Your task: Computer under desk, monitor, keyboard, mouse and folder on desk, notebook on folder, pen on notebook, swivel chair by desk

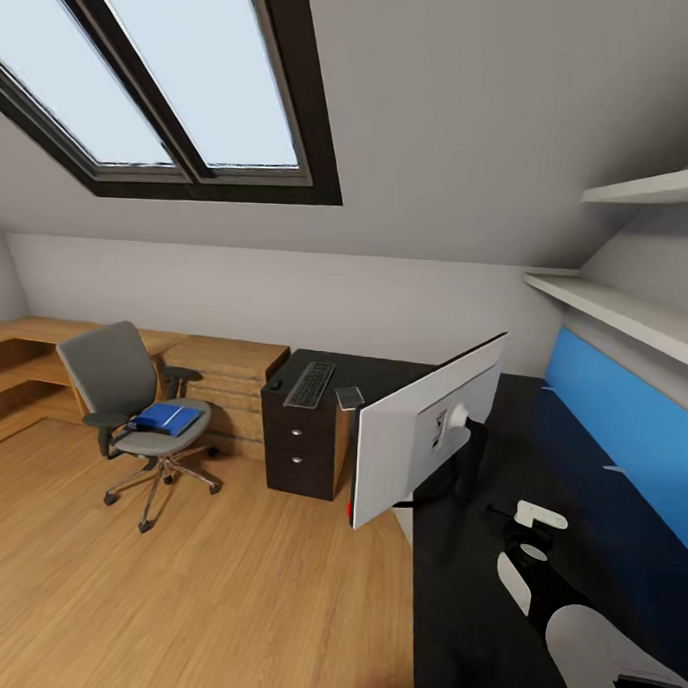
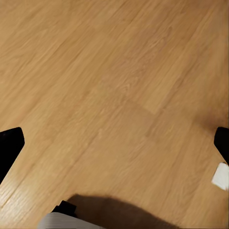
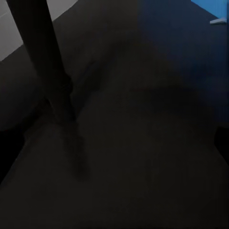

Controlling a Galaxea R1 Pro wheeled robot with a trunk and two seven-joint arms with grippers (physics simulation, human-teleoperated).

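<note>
Monitor (image 1: 420, 437) standing on the dark desk (image 1: 473, 610), near its front edge, screen turned toward the room. Keyboard (image 1: 310, 384) lying on the drawer cabinet (image 1: 299, 452) at the desk's far end; folder (image 1: 168, 417) on the chair (image 1: 131, 405) seat. Right gripper (image 1: 521, 537) low over the desk behind the monitor — jaw state impossible to tell. Left gripper (image 2: 114, 143) spread wide over bare floor (image 2: 114, 71), gripping nothing. Best done slowly — approach the keyboard square-on, avoiding the monitor stand.

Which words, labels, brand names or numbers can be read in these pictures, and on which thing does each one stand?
No readable text anywhere.
Keyboard: its keys show as small marks, too small to read.
Back of the monitor: plain white, with no label that can be made out.
Blue folder on the chair: no writing can be made out on its cover.
Wrist views: bare wood floor and a dark desk surface, no print.
</note>
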